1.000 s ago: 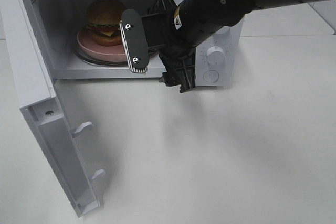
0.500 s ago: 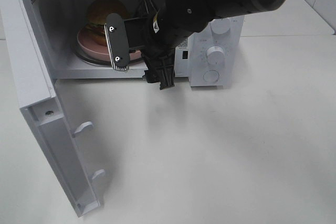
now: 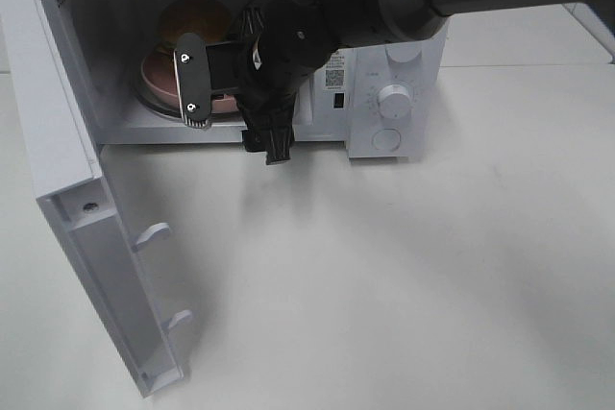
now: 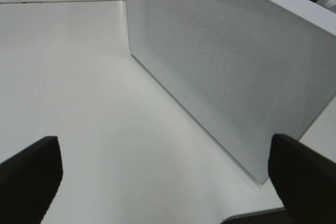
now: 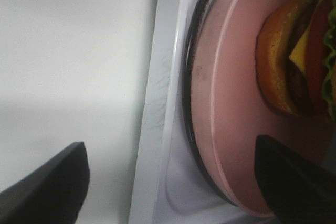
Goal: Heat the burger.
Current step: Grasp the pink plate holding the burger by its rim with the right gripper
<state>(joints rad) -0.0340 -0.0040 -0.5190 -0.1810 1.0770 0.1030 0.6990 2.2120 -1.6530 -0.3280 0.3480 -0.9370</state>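
Right hand (image 3: 231,108), spread and empty, is being swung leftward toward the plate with the burger (image 3: 197,18).

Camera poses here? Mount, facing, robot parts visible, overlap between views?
Exterior high: mounted high, looks down on the table and the open microwave; shows the right arm with the right end effector at the cavity.
Left wrist: on the left arm, faces a white perforated panel; the open left end effector shows.
Right wrist: on the right arm, faces the pink plate and burger; its own open fingertips show.
Shared: exterior high and right wrist both show burger and pink plate.
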